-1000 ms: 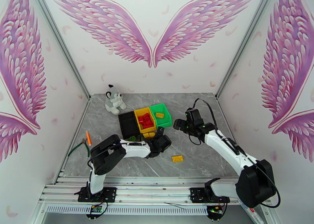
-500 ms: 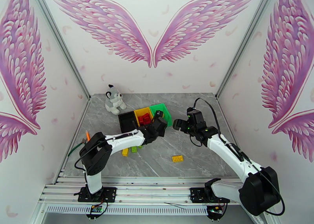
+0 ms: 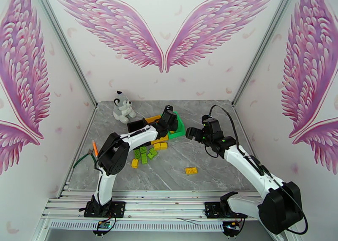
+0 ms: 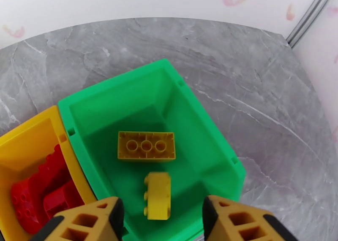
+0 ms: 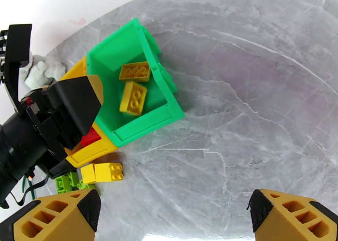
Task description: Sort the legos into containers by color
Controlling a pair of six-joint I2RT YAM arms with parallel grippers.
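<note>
So the left tool (image 4: 162,218) just swung up off the loose pile (image 3: 145,153) and now sits over the green bin (image 4: 126,77). That bin has two yellow bricks (image 4: 158,195) in it, where a second ago there was one. The tool's fingers are spread wide with nothing between them, so I'd call that a fresh drop.

The scheme looks like yellows in the green bin and reds (image 4: 38,191) in the yellow bin (image 4: 29,128), which leaves the black bin (image 3: 135,125) for the greens, I guess.

With the arm moved off, you can see the pile of greens and a few yellows on the tabletop (image 3: 211,166) just in front of the bins. There's also one stray yellow (image 3: 191,170) out on its own, nearer the right arm.

The right tool (image 3: 191,133) hangs just right of the green bin, wide open and empty.

In the way: the left arm lies across the black and yellow bins. The plush (image 3: 123,106) and pliers (image 3: 86,156) are off to the left, well clear.
</note>
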